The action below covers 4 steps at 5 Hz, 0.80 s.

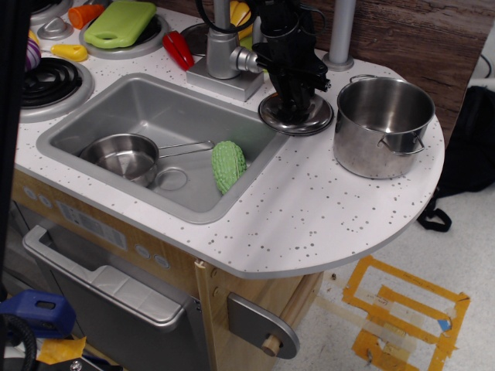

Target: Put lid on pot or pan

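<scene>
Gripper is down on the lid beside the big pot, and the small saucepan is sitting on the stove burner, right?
Not quite. The gripper is down on the lid beside the pot, but the small saucepan lies in the sink, next to the green sponge, not on a burner. The observation.image view shows it.

The pot and lid look like shiny steel, the speckled countertop smooth and matt.
</scene>
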Available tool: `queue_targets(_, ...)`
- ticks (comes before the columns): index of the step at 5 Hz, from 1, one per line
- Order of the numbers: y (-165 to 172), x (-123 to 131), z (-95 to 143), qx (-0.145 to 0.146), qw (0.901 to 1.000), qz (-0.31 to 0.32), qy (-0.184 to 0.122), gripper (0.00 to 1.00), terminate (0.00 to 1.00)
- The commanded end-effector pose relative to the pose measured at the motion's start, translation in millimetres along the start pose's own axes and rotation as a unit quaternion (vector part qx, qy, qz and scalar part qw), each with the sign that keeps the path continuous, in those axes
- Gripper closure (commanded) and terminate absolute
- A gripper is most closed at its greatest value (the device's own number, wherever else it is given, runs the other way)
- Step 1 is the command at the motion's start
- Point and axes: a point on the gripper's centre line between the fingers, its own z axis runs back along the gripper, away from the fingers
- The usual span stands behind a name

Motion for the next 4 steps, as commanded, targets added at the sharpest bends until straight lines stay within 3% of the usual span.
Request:
queue_targets(1,7.0,11.5,18.0,0.002,0.9997,0.011,-0.023,0.0,0.0)
queue_targets(2,2.4,17.8,46.4,0.042,0.9991,0.004,-0.004,1.0,0.0)
queue_targets(4,-9.1,28.8,97.9,0.09,0.9956,0.01,0.023,1.0,0.0)
